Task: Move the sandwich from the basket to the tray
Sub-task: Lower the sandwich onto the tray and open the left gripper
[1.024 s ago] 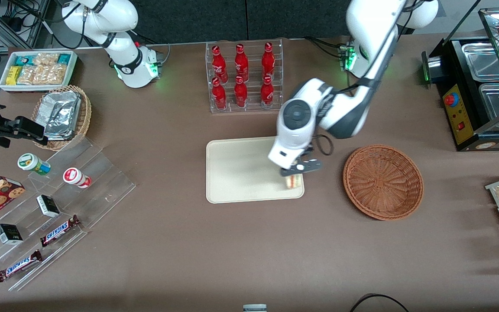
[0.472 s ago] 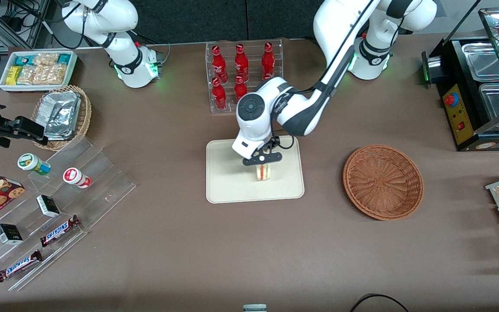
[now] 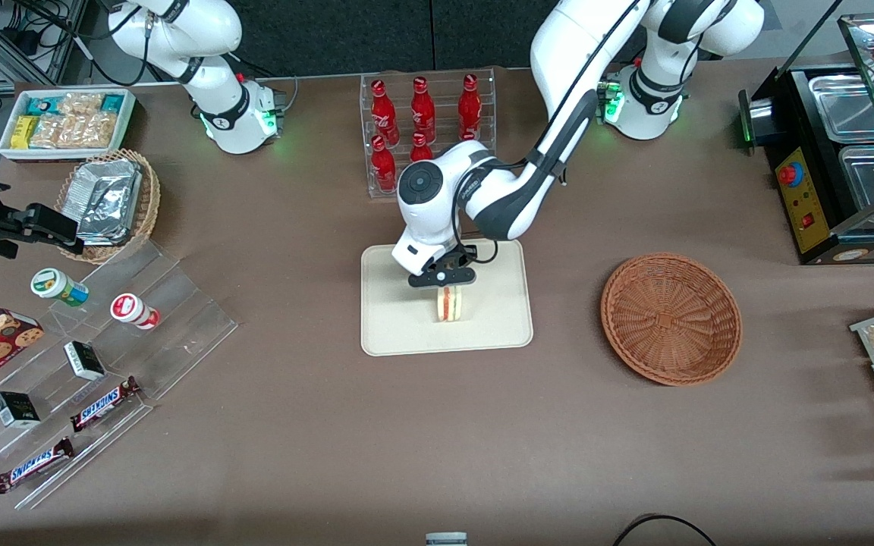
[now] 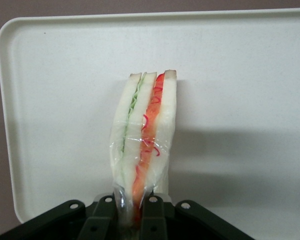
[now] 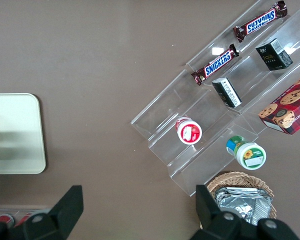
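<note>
My left gripper [image 3: 446, 284] is shut on the sandwich [image 3: 450, 304], a pale bread wedge in clear wrap with red-orange and green filling. It holds the wedge over the middle of the cream-white tray [image 3: 391, 334]. In the left wrist view the sandwich [image 4: 145, 135] hangs from the dark fingers [image 4: 153, 210] with the tray [image 4: 240, 75] just below; I cannot tell whether it touches the tray. The reddish-brown wicker basket [image 3: 671, 317] is empty, toward the working arm's end of the table.
A clear rack of red bottles [image 3: 425, 129] stands just farther from the front camera than the tray. A clear stepped display [image 3: 95, 364] with snack bars and cups, a tan basket of foil packs [image 3: 109, 203] and a white snack bin [image 3: 65, 121] lie toward the parked arm's end.
My gripper carried the sandwich from the tray's corner nearest the basket to over the tray's middle, moving toward the parked arm's end. The sandwich is lower now.
</note>
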Controlling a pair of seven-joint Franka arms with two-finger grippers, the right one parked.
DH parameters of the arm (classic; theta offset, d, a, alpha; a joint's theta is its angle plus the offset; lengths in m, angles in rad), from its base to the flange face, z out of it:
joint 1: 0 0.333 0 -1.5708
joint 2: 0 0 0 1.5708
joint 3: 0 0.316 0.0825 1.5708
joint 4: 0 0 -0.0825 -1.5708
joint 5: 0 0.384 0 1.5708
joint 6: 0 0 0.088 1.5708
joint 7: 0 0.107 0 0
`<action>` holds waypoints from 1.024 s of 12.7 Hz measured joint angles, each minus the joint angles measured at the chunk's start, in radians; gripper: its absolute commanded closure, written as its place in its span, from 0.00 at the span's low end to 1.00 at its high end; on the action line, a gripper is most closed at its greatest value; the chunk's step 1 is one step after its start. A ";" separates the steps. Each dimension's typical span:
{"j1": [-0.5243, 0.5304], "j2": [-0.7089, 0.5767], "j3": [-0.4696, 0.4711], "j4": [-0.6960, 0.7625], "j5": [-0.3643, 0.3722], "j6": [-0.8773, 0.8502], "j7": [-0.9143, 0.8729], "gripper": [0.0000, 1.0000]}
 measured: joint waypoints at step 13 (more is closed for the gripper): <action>-0.008 0.019 0.008 0.041 0.004 0.008 0.000 0.00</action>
